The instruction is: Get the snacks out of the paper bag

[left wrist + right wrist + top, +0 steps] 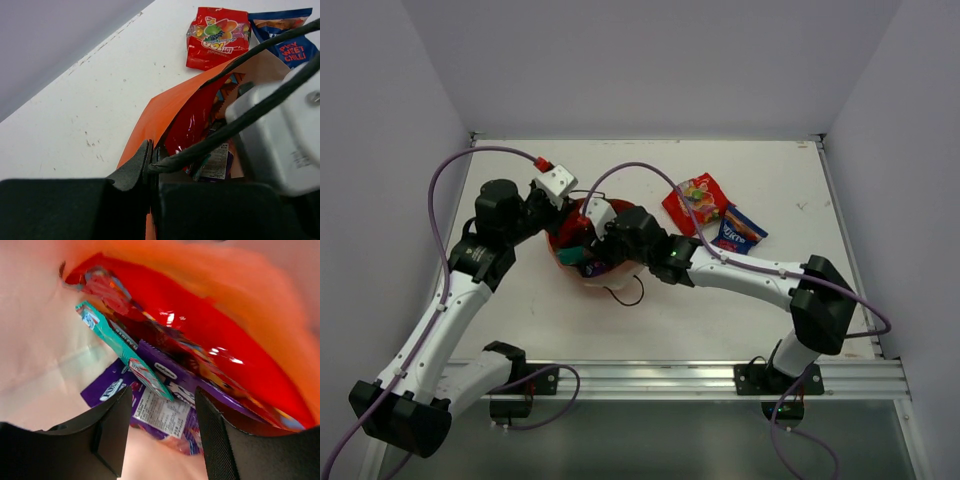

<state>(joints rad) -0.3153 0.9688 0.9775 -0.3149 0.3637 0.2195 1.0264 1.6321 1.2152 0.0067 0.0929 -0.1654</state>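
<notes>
The orange paper bag (570,255) stands on the table with its mouth facing up. My left gripper (152,160) is shut on the bag's rim (160,107) together with a dark handle cord (200,150). My right gripper (162,425) is inside the bag, open. A purple snack with a white label (160,412) lies between its fingers, apart from both. Over it rest a teal packet (125,352) and a glossy red packet (210,335). On the table outside the bag lie a red candy-print snack (695,200) and a blue one (738,230).
The bag's other handle loop (625,295) hangs in front of it. White walls close the table at the back and on both sides. A metal rail (670,378) runs along the near edge. The right arm's white wrist housing (280,135) covers part of the bag's mouth.
</notes>
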